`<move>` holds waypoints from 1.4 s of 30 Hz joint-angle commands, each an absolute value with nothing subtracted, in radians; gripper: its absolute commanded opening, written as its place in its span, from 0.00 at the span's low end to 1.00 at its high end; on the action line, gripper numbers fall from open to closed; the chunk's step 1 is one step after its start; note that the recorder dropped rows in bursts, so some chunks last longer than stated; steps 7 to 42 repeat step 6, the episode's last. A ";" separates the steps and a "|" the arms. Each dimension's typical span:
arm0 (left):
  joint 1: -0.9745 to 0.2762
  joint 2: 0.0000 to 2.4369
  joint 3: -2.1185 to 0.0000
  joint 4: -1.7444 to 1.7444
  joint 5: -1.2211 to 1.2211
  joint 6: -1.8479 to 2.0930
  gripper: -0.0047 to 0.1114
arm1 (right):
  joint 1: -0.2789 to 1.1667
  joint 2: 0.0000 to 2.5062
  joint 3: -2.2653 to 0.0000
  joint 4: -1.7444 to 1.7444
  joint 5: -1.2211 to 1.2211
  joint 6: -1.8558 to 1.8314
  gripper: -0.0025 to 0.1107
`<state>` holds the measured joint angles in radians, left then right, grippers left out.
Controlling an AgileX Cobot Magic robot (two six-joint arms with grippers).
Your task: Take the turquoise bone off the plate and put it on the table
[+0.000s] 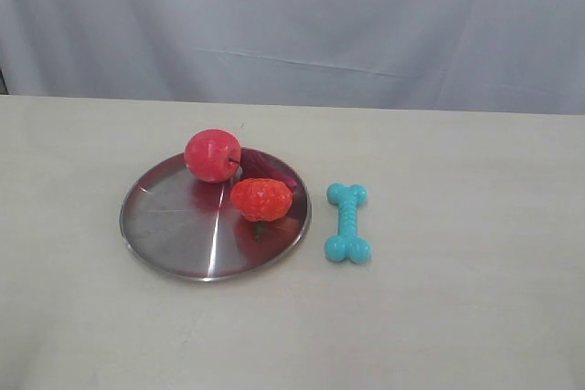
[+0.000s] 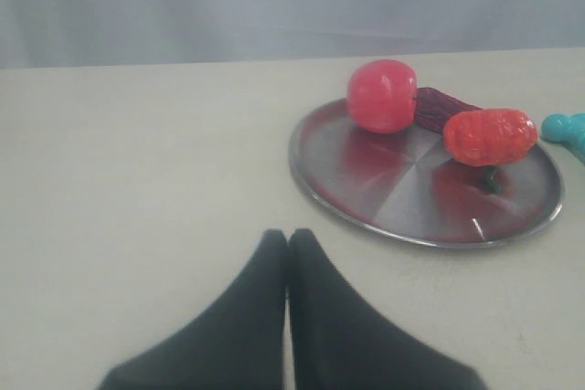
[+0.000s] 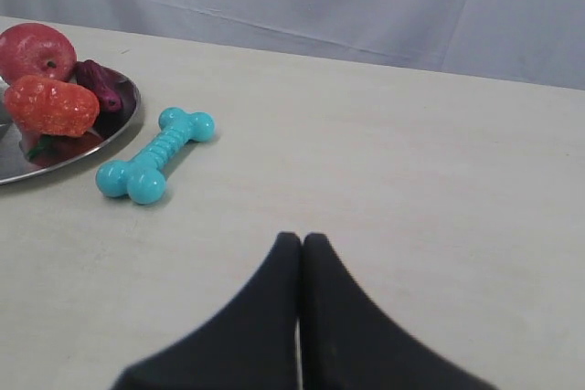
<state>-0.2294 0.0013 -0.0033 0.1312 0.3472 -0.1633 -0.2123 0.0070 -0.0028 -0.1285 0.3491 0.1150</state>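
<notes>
The turquoise bone lies flat on the beige table, just right of the silver plate and apart from its rim. It also shows in the right wrist view as the bone, and one knob of the bone peeks in at the edge of the left wrist view. My left gripper is shut with nothing in it, over bare table short of the plate. My right gripper is shut and empty, well back from the bone. Neither arm appears in the exterior view.
On the plate rest a red apple, an orange-red strawberry-like fruit and a dark maroon fruit behind them. A grey-white cloth backdrop hangs behind the table's far edge.
</notes>
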 commanded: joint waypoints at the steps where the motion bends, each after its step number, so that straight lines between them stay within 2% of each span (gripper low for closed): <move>1: -0.232 0.000 0.000 0.132 0.346 -0.165 0.04 | -0.218 0.000 0.000 -0.129 0.346 0.119 0.02; 42: -0.232 0.000 0.000 0.132 0.346 -0.165 0.04 | -0.218 0.000 0.000 -0.129 0.346 0.116 0.02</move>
